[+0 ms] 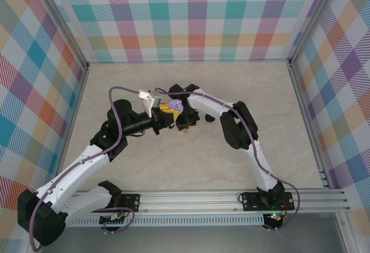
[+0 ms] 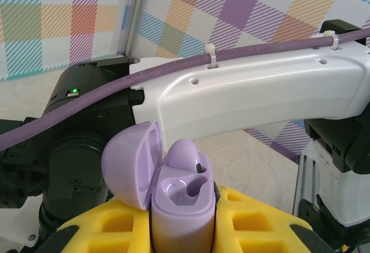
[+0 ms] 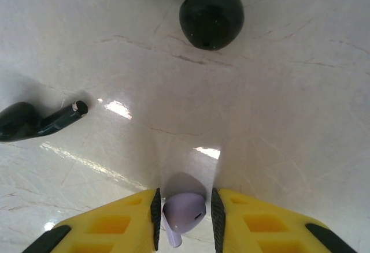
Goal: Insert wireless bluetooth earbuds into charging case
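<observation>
Lilac plastic, the round charging case [image 2: 179,212] sits clamped in the left tool [image 2: 182,230] low in the left wrist view, lid [image 2: 130,166] open leftward, one pale lilac stemmed earbud [image 2: 186,155] in its upper well, the lower well [image 2: 184,188] empty. In the right wrist view two black stemmed earbuds [image 3: 32,120] [image 3: 211,13] lie on the pale worktop [image 3: 277,120], at left and at top, while the yellow fingers [image 3: 115,224] of the right tool [image 3: 185,198] flank a second lilac earbud [image 3: 184,212] at bottom centre; whether they pinch it I cannot tell. I judge it best gripped squarely, then lowered stem-first into that empty well.
</observation>
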Controlling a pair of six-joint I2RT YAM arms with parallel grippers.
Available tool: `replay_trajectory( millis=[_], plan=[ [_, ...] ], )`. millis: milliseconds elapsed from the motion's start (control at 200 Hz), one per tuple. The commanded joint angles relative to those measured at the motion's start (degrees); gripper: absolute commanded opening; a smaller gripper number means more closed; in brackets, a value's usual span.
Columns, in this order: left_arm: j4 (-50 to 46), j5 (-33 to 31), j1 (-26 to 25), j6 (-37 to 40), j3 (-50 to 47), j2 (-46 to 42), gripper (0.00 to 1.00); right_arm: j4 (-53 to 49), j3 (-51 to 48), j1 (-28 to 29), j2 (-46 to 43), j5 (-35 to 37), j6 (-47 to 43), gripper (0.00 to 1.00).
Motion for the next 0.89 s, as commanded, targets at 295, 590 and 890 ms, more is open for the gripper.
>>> replay_trajectory(
  millis=[295,590,890],
  plan=[
    [1.63,0.06,-0.74,-0.33,0.74,-1.17,0.19,-2.07,-0.40,0.57,2.32,1.73,1.54,0.26],
    [0.63,-1.00,-0.68,-0.24,0.55,-1.00,0.20,3.01,-4.72,-1.28,-2.27,-2.01,2.60,0.25],
    [-2.17,-7.01,-0.72,-1.06,0.30,1.15,0.19,15.04,-16.71,-6.94,-10.56,-12.88,5.22,0.24]
  ],
)
